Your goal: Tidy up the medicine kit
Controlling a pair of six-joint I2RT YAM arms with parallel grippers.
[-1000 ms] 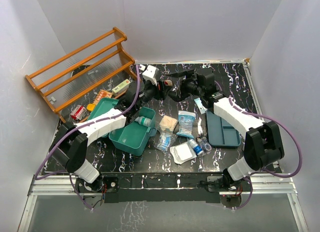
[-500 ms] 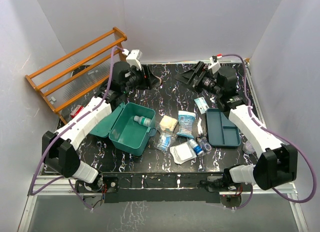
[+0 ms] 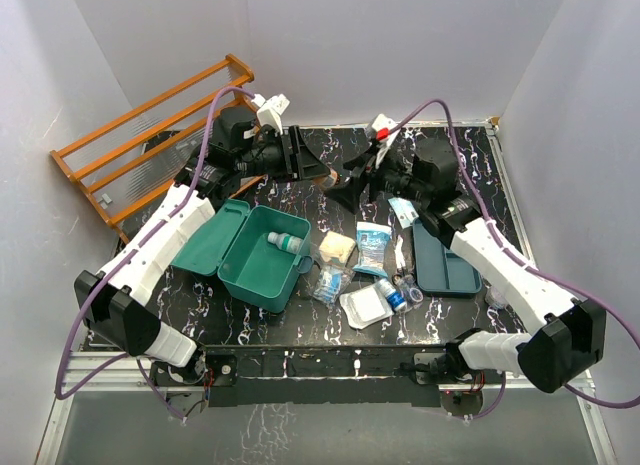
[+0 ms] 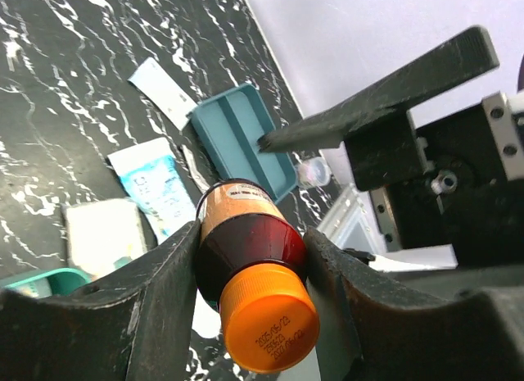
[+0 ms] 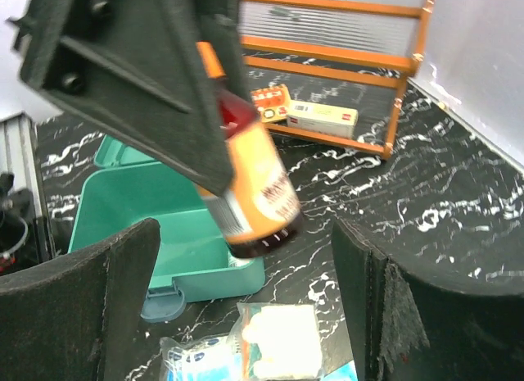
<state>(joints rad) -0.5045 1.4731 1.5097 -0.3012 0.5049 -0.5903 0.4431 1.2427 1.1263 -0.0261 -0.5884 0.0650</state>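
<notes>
My left gripper (image 3: 318, 168) is shut on a dark red bottle (image 4: 250, 258) with an orange cap and an orange label, and holds it in the air over the back middle of the table. My right gripper (image 3: 350, 177) is open and faces it from the right. In the right wrist view the bottle (image 5: 254, 192) hangs between my open right fingers (image 5: 74, 291) without touching them. The medicine kit (image 3: 255, 250), a teal box, lies open below and to the left, also in the right wrist view (image 5: 155, 209). A small white bottle (image 3: 288, 243) lies inside it.
A flat teal tray (image 3: 445, 260) lies at the right. Packets (image 3: 372, 247), a gauze pad (image 3: 337, 248), a white box (image 3: 366, 307) and small bottles (image 3: 392, 293) lie between kit and tray. An orange wooden rack (image 3: 160, 135) with small boxes (image 5: 323, 115) under it stands at the back left.
Half a second ago the two grippers were apart, left near the rack end and right at the back right. Both have swung back toward the middle and now face each other.
</notes>
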